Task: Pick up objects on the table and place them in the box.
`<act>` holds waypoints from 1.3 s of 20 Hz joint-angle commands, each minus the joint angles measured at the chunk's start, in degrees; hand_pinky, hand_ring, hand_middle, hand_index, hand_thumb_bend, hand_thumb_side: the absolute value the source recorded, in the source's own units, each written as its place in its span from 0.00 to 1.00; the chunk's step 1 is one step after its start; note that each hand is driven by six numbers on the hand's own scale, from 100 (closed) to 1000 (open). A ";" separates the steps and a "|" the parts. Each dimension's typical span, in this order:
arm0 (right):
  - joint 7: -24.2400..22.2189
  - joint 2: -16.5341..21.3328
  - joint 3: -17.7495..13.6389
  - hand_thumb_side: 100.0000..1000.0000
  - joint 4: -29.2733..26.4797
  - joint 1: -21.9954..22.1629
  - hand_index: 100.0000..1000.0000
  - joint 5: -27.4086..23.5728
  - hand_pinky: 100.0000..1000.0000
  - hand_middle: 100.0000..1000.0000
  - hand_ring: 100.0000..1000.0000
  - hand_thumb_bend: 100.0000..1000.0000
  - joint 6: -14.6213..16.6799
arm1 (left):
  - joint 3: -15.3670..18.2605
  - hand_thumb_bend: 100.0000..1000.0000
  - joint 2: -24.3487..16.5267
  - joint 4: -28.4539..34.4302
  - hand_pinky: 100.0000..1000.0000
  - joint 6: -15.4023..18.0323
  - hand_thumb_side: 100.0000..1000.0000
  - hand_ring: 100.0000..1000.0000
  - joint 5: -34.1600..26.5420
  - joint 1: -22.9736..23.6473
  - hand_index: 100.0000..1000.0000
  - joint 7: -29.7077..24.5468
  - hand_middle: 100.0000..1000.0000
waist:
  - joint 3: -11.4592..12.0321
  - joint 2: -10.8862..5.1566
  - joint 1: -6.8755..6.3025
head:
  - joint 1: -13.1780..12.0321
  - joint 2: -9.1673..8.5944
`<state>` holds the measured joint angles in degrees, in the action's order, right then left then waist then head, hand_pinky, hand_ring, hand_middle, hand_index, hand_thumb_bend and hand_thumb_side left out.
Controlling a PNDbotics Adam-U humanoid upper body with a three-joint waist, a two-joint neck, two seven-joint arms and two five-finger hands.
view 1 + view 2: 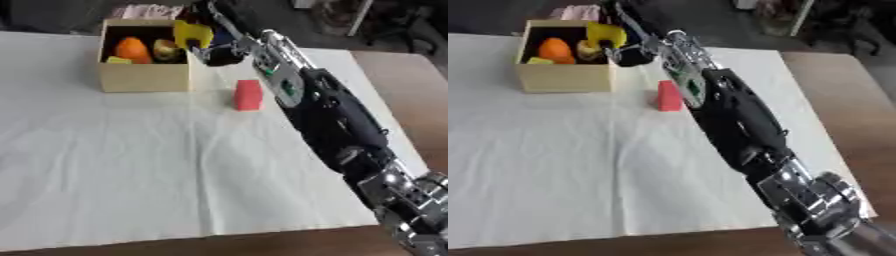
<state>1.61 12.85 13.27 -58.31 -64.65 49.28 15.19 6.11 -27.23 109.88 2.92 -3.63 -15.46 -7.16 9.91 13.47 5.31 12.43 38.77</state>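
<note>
A tan cardboard box (144, 77) stands at the far left of the white-covered table. Inside lie an orange round object (133, 49), a brownish-yellow object (164, 49) and a small yellow-green piece (117, 60). My right arm stretches from the lower right up to the box's right rim. My right hand (219, 52) is curled around a yellow object (192, 33), held over the box's right edge. A red block (248, 94) stands upright on the cloth just right of the box, beside my forearm. My left hand does not show.
The white cloth (131, 165) covers most of the table; bare brown wood (402, 85) shows at the right and along the near edge. Pink fabric (149, 11) lies behind the box. Dark clutter sits beyond the far edge.
</note>
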 commanded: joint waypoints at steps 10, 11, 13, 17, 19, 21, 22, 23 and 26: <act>4.70 -4.98 -7.66 0.00 13.41 -5.61 0.58 10.79 0.59 0.43 0.43 0.00 -5.81 | -2.54 0.00 2.34 1.68 0.75 0.19 0.52 0.53 -1.70 -3.85 0.75 -4.34 0.59 | 7.12 0.82 1.74 | 7.97 -2.61; 5.84 -5.31 -8.28 0.00 14.23 -5.61 0.59 11.52 0.59 0.44 0.44 0.00 -6.97 | -2.62 0.00 2.44 1.67 0.75 0.15 0.52 0.53 -1.76 -3.93 0.75 -4.49 0.59 | 7.47 0.87 1.82 | 8.29 -2.63; 8.33 -5.71 -9.18 0.00 15.57 -5.59 0.63 12.65 0.60 0.47 0.46 0.00 -9.38 | -2.65 0.00 2.57 1.64 0.75 0.08 0.53 0.53 -1.83 -3.97 0.75 -4.61 0.59 | 7.89 0.93 1.92 | 8.68 -2.63; 11.98 -5.77 -10.11 0.08 17.51 -5.49 0.77 14.11 0.62 0.61 0.54 0.13 -13.90 | -2.68 0.00 2.67 1.52 0.75 -0.08 0.53 0.53 -1.82 -3.79 0.75 -4.66 0.59 | 8.20 0.93 2.08 | 8.98 -2.60; 12.11 -5.68 -10.24 0.18 18.40 -5.51 0.85 14.67 0.64 0.70 0.58 0.21 -15.57 | -2.70 0.00 2.73 1.49 0.75 -0.17 0.53 0.53 -1.82 -3.71 0.75 -4.66 0.59 | 8.24 0.91 2.13 | 8.99 -2.58; 11.12 -5.55 -10.20 0.35 18.89 -5.50 0.94 15.04 0.70 0.81 0.68 0.33 -16.22 | -2.67 0.00 2.74 1.45 0.75 -0.24 0.53 0.53 -1.80 -3.62 0.75 -4.63 0.59 | 8.19 0.91 2.14 | 8.90 -2.56; 10.21 -5.45 -10.16 0.39 18.99 -5.51 0.95 15.17 0.71 0.84 0.70 0.37 -16.32 | -2.65 0.00 2.74 1.45 0.75 -0.28 0.53 0.53 -1.78 -3.58 0.75 -4.60 0.59 | 8.14 0.91 2.14 | 8.83 -2.57; 9.39 -5.33 -10.14 0.40 18.93 -5.50 0.95 15.29 0.71 0.86 0.70 0.38 -16.39 | -2.61 0.00 2.75 1.44 0.75 -0.31 0.53 0.53 -1.75 -3.53 0.75 -4.57 0.59 | 8.08 0.92 2.13 | 8.74 -2.59; 8.14 -4.81 -10.15 0.40 17.75 -5.45 0.95 14.81 0.71 0.86 0.70 0.35 -16.39 | -2.50 0.00 2.77 1.43 0.75 -0.41 0.54 0.53 -1.65 -3.35 0.75 -4.53 0.59 | 7.79 0.97 2.10 | 8.48 -2.62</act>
<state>10.28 6.47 3.38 -39.29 -68.63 63.95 -1.15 3.36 -24.08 110.26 2.67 -5.06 -18.50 -11.72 17.66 14.48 7.18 21.07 36.73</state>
